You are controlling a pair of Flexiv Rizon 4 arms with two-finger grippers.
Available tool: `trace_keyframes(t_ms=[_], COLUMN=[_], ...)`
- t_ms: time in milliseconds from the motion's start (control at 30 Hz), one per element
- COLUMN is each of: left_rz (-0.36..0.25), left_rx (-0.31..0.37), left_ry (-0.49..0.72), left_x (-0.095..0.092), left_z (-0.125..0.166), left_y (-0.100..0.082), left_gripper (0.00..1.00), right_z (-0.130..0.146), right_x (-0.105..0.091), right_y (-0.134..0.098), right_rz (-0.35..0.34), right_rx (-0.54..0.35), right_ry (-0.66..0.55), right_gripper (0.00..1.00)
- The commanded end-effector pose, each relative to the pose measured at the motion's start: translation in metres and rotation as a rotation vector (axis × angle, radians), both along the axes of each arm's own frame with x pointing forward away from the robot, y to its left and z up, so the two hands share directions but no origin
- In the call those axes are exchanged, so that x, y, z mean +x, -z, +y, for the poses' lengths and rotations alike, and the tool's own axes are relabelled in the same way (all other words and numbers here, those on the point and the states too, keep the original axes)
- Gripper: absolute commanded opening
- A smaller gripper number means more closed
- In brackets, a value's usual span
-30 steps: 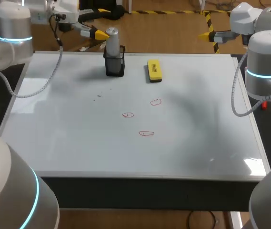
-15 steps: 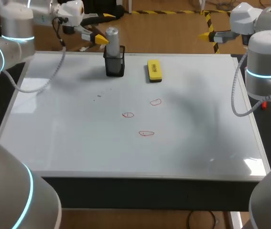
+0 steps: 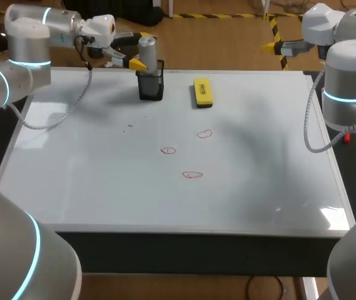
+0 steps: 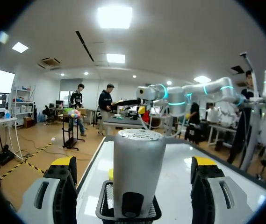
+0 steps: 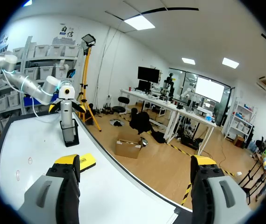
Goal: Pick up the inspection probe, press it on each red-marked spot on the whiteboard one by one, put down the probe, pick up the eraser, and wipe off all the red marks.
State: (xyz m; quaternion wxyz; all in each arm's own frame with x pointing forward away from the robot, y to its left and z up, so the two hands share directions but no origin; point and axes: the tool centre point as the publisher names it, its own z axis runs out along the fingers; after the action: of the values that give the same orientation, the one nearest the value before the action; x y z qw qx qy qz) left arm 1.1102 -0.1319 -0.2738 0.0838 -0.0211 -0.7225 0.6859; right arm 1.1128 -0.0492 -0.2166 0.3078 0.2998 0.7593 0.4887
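Your left gripper [image 4: 133, 163] has lowered a little beside the probe over the last second. It now straddles the inspection probe [image 3: 147, 45], with one yellow-tipped finger on each side. The fingers are spread wide, and the left wrist view shows a gap on both sides, so they are not touching it. The grey probe stands upright in its black mesh holder [image 3: 151, 84] at the far edge of the whiteboard [image 3: 90, 187]. The yellow eraser [image 3: 203, 91] lies near the holder on its right, apart from it. Three red marks [image 3: 192, 175] sit mid-board, well apart from both arms. Your right gripper [image 5: 133, 168] hangs beyond the far right corner with its fingers apart and nothing between them. It has not shifted.
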Motion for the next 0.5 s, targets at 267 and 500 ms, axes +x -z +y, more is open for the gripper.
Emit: trace_keyframes(t_ms=[267, 500], left_rz=[-0.006, -0.021], left_rx=[-0.019, -0.022], left_ry=[-0.151, -0.172], left_x=[-0.012, -0.008], left_z=[-0.017, -0.02], left_y=[0.013, 0.011], left_gripper=[1.0, 1.0], right_z=[0.0, 0.0], right_x=[0.0, 0.0], right_y=[0.0, 0.0], right_rz=[0.001, 0.001], right_rx=[0.0, 0.0], right_ry=[-0.001, -0.001], right_gripper=[1.0, 1.0])
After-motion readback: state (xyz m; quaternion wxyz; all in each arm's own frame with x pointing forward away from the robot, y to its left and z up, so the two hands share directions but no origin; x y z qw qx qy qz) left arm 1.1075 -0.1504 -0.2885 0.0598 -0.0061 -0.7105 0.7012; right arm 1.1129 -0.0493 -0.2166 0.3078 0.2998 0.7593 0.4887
